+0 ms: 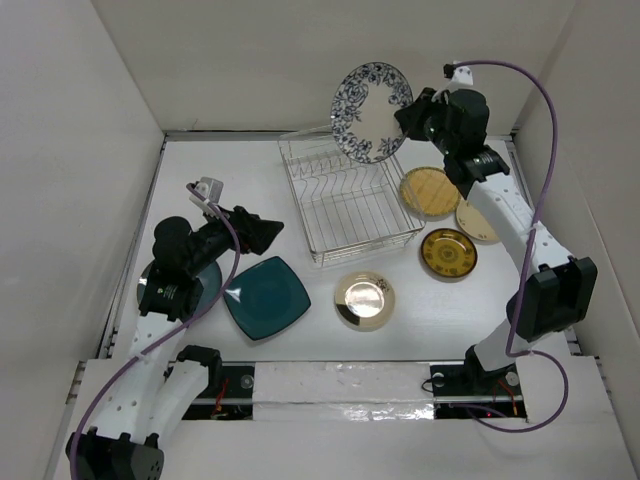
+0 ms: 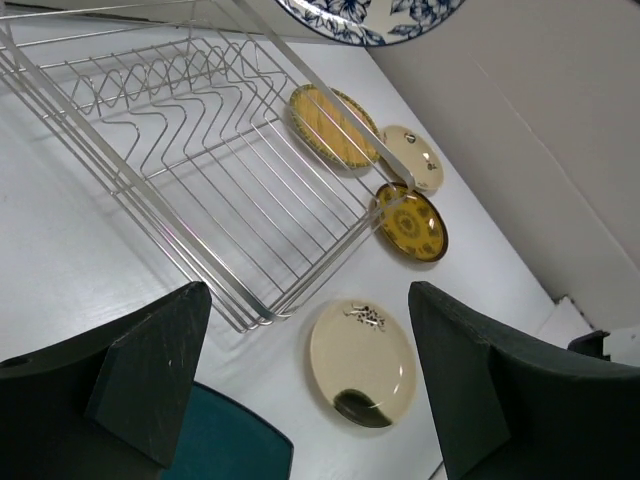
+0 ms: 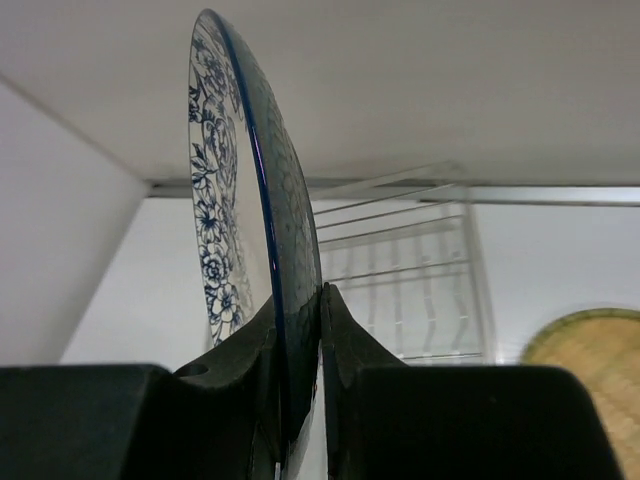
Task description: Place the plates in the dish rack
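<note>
My right gripper [image 1: 410,112] is shut on the rim of the white plate with blue flowers [image 1: 368,112] and holds it on edge in the air above the far right corner of the silver wire dish rack [image 1: 345,197]. In the right wrist view the plate [image 3: 240,230] stands between my fingers, with the rack [image 3: 400,270] below. The rack holds no plates. My left gripper [image 1: 262,232] is open and empty above the square dark teal plate [image 1: 266,297]. A round teal plate [image 1: 205,283] lies under the left arm. A cream plate [image 1: 364,299] lies in front of the rack.
Three round yellow and gold plates lie to the right of the rack: one woven-looking [image 1: 430,192], one dark gold [image 1: 448,254], one pale [image 1: 478,222] partly under the right arm. White walls close in the table on three sides.
</note>
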Robot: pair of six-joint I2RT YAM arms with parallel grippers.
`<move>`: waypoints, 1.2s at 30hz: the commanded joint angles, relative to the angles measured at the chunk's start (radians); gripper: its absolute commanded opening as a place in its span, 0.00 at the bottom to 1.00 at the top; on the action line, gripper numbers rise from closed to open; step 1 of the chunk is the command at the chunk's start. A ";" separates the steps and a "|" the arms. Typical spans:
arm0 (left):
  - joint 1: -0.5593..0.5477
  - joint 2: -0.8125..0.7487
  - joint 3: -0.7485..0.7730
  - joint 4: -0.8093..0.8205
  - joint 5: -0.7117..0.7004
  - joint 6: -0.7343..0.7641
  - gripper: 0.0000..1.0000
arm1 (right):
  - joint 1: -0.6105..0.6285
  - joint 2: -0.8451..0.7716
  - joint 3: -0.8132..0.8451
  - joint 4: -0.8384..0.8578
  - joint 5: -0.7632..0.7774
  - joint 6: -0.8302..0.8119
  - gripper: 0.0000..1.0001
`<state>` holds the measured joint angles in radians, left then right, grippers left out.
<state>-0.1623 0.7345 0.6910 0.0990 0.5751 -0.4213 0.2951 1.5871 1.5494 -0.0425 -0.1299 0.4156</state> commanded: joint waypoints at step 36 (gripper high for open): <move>-0.069 -0.060 0.013 -0.130 -0.230 0.176 0.76 | 0.150 0.396 0.295 -0.056 0.634 -0.514 0.00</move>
<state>-0.2279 0.6785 0.6739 -0.0536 0.3569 -0.2588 0.3943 1.9881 1.8381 -0.2676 0.4252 -0.0578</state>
